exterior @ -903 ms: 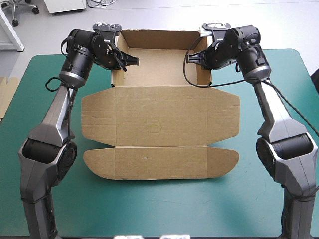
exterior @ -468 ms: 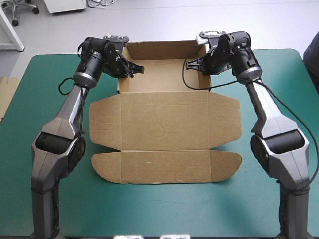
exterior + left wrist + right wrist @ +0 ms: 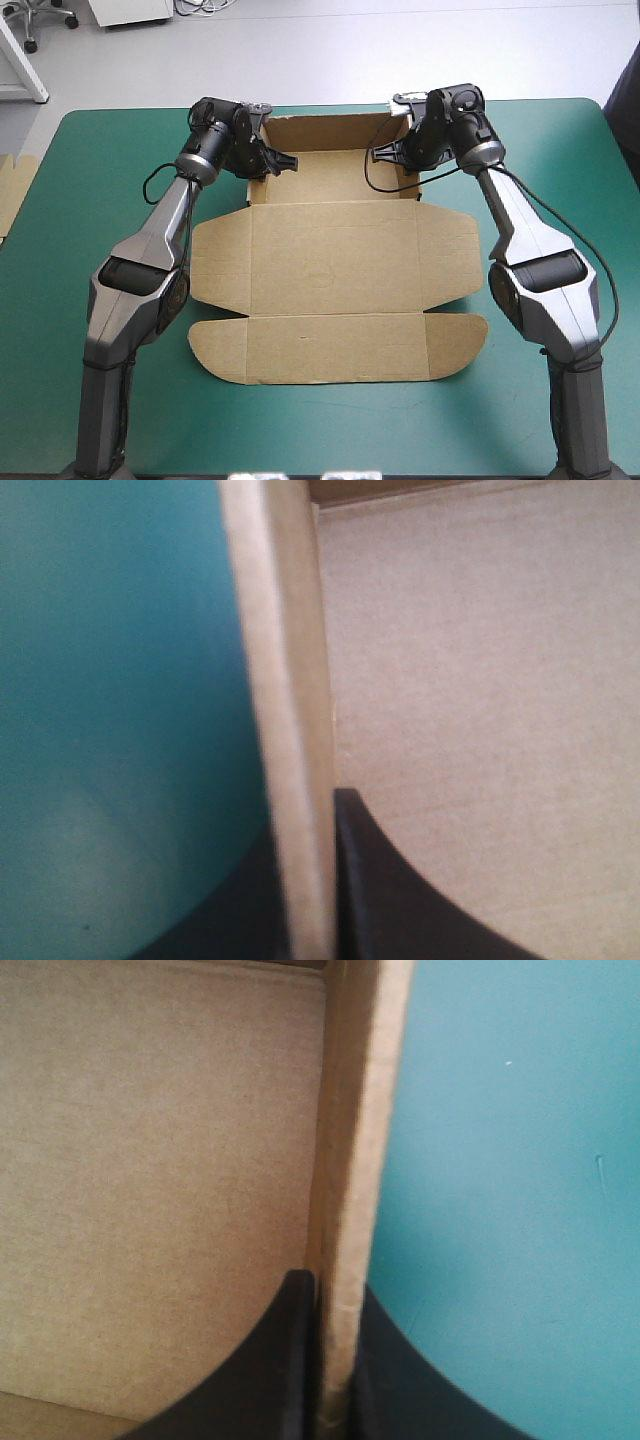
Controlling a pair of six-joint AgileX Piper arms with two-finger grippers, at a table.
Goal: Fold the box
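The brown box (image 3: 335,260) lies mid-table as an open tray with its lid flat toward the near edge. The tray's floor (image 3: 335,175) sits at the far end with walls raised. My left gripper (image 3: 271,161) is shut on the tray's left wall (image 3: 285,680), one black finger inside the tray and one outside. In the left wrist view the left gripper (image 3: 305,825) pinches that wall's top edge. My right gripper (image 3: 393,152) is shut on the right wall (image 3: 355,1140) the same way, and the right wrist view shows the right gripper (image 3: 335,1295) straddling it.
An edge of more brown board (image 3: 12,190) shows at the table's left edge. The teal-green cover (image 3: 560,180) lies bare on both sides of the box and along the near edge (image 3: 330,430).
Both grippers, still holding the side walls, have drawn the box toward the near edge and slightly right. The arms have folded inward with it.
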